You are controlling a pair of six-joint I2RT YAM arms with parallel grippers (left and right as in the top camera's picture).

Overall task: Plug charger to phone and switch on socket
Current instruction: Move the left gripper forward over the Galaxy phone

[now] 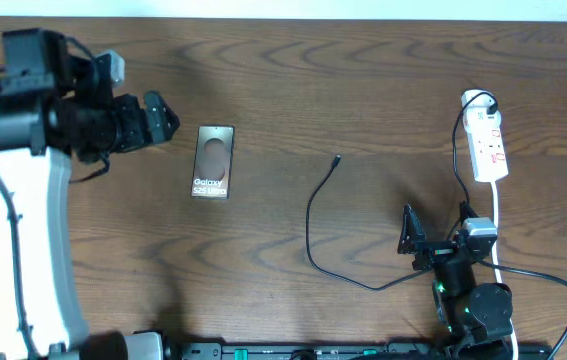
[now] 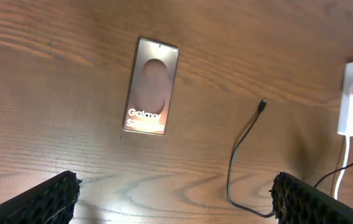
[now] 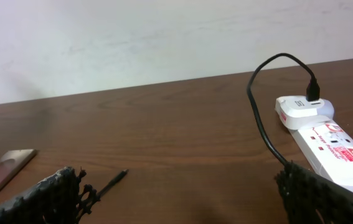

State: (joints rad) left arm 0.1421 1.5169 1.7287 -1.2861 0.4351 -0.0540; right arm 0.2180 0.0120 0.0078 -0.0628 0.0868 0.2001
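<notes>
The phone (image 1: 212, 161) lies flat on the wooden table, bronze screen up; it also shows in the left wrist view (image 2: 152, 86) and at the left edge of the right wrist view (image 3: 2, 171). The charger cable (image 1: 313, 225) curves across the table, its small plug (image 1: 336, 158) free and right of the phone, also seen in the left wrist view (image 2: 262, 106) and the right wrist view (image 3: 119, 177). The white socket strip (image 1: 489, 146) lies at the far right (image 3: 325, 137), with a black cable plugged into its adapter. My left gripper (image 1: 161, 116) is open, left of the phone. My right gripper (image 1: 435, 232) is open, near the front.
The socket's white cord (image 1: 500, 225) runs toward the front past the right arm. A thicker black cable (image 1: 553, 285) loops at the front right. A pale wall (image 3: 164, 37) stands behind the table's far edge.
</notes>
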